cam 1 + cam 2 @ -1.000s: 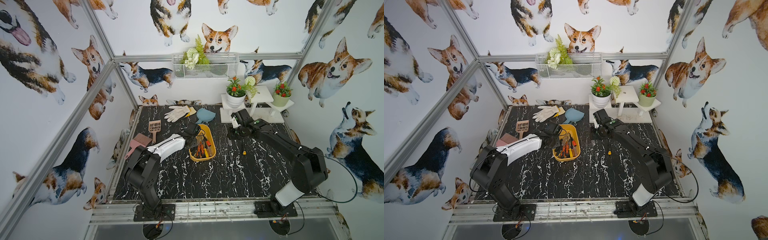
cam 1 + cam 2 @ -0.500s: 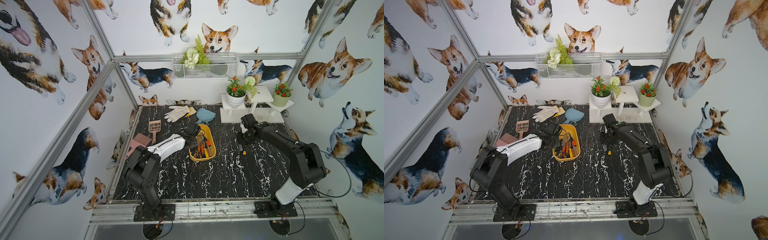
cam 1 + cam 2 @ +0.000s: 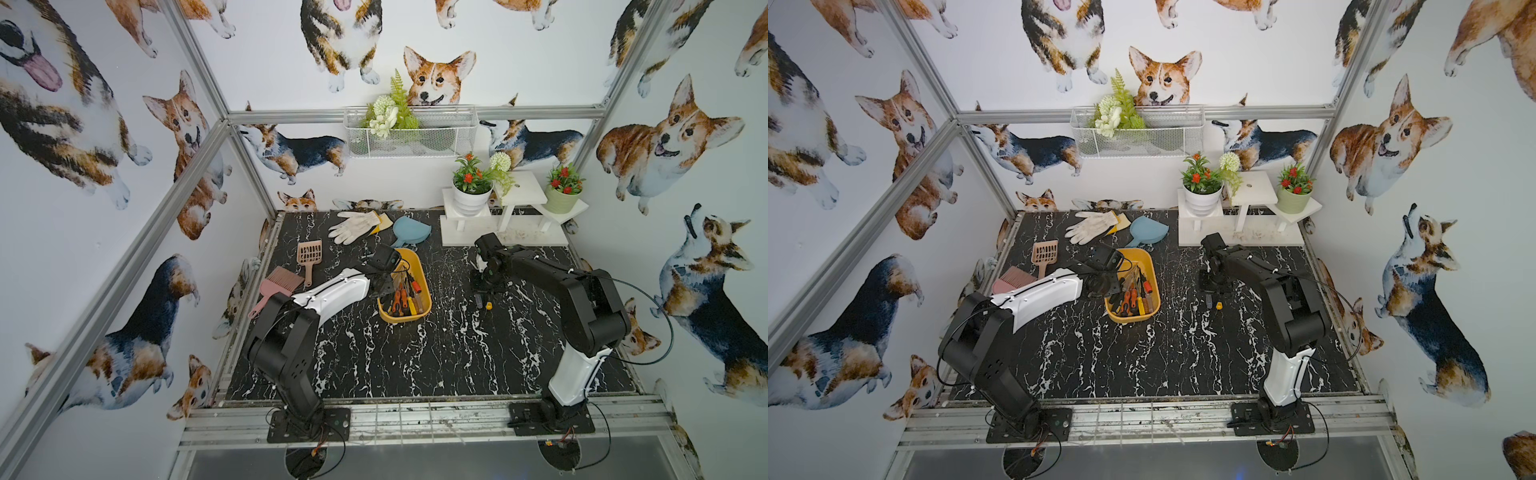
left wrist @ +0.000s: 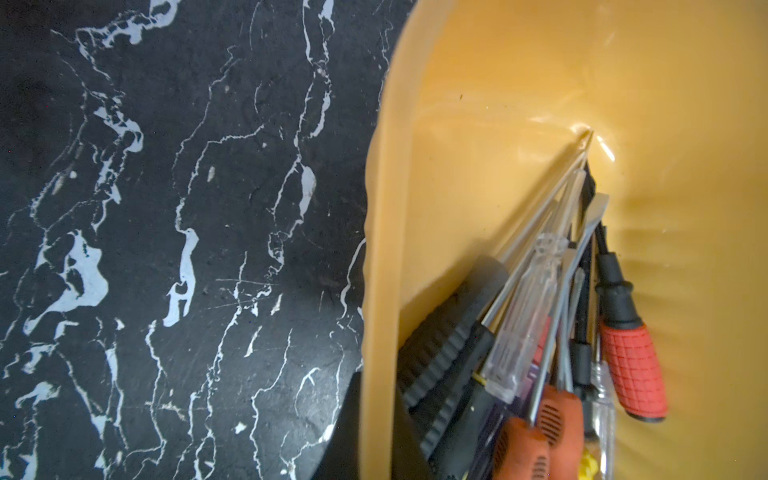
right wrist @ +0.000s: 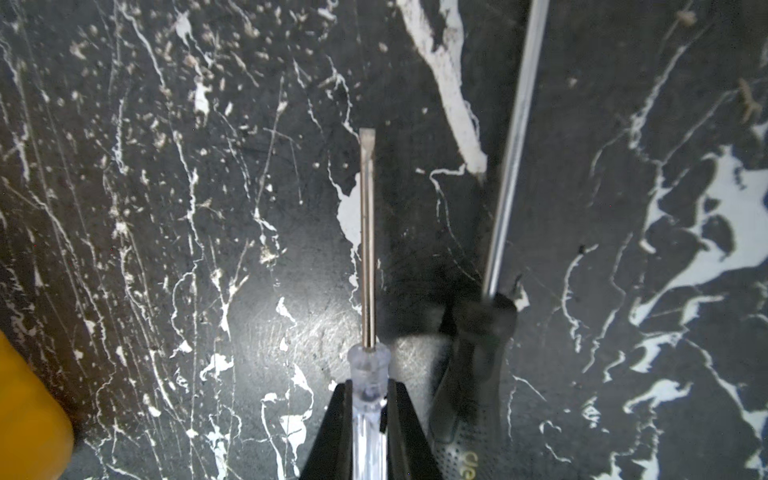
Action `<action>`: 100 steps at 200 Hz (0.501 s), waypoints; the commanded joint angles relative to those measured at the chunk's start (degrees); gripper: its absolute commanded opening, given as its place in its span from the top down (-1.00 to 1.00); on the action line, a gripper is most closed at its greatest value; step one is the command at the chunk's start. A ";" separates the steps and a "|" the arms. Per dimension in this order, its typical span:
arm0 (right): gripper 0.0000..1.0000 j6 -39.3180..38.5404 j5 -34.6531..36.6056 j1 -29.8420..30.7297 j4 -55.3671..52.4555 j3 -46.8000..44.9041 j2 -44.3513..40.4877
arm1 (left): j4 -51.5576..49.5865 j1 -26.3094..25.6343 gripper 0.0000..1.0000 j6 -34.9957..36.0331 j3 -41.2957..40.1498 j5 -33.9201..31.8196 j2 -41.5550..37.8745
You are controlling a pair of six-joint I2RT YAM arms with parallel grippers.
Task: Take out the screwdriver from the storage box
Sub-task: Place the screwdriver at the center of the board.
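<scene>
The black, white-veined bench (image 3: 395, 357) is lying bare and glossy across the lower middle of a top view. Above that, at centre, the left end effector (image 4: 374, 415) is pinching fully closed on the long wall of the storage box (image 4: 380, 249), straddling it inside and outside and apparently steadying it. The box is a smooth mustard-yellow plastic tub with rounded corners, and it is holding a heap of screwdrivers (image 4: 631, 365) with ribbed red, orange, black and clear handles and thin steel shafts. Right of centre, apart from the box, the right end effector (image 5: 368, 390) is gripping a clear-handled screwdriver (image 5: 368, 232) by its transparent handle. Its jaws are nearly closed, and it is sitting just beside a black-handled screwdriver (image 5: 473, 353) lying on the bench. So the taking-out is looking done, with only lowering and letting go seemingly remaining. Whether the held tool is touching the bench I cannot tell. Toward the upper middle, a cloth glove (image 3: 353, 226) and a blue scoop (image 3: 409, 230) are resting.
</scene>
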 commanded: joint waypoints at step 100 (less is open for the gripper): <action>0.32 0.26 0.98 0.00 -0.11 -0.04 1.61 | 2.91 0.01 1.00 -0.08 0.49 -0.12 -0.30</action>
